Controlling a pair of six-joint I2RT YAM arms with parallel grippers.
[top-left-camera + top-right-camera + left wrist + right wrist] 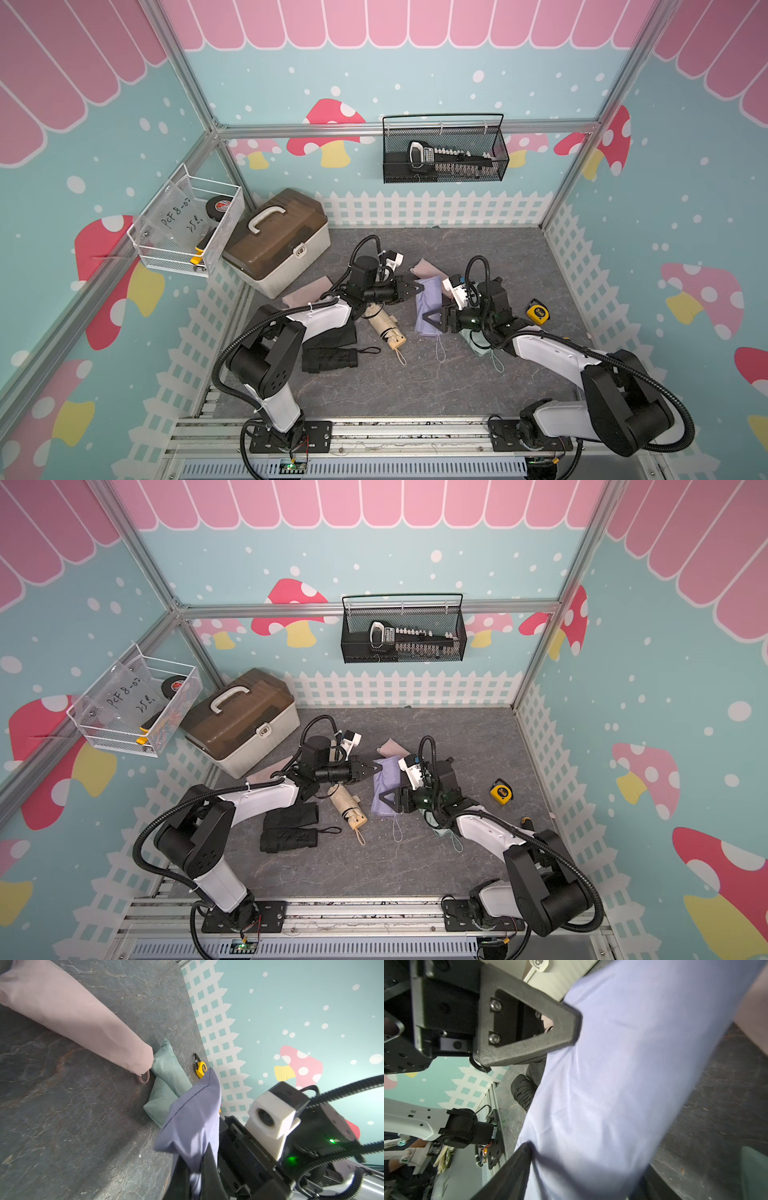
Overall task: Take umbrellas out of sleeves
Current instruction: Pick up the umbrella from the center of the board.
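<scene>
The left gripper is pinched tight on the far corner of the lilac sleeve, mid-table. The right gripper is around its bulky nearer part, jaws part open, not yet gripping it.

On the clear plastic sheet in the white wire basket I read handwriting: "PCT 8-0", its last sign cut off, and "25" with a looped letter beneath. The white latch of the brown-lidded beige plastic case bears a mark like "CB". The labels on the yellow tape measure and on the black tool in the black mesh basket are too small for me.
</scene>
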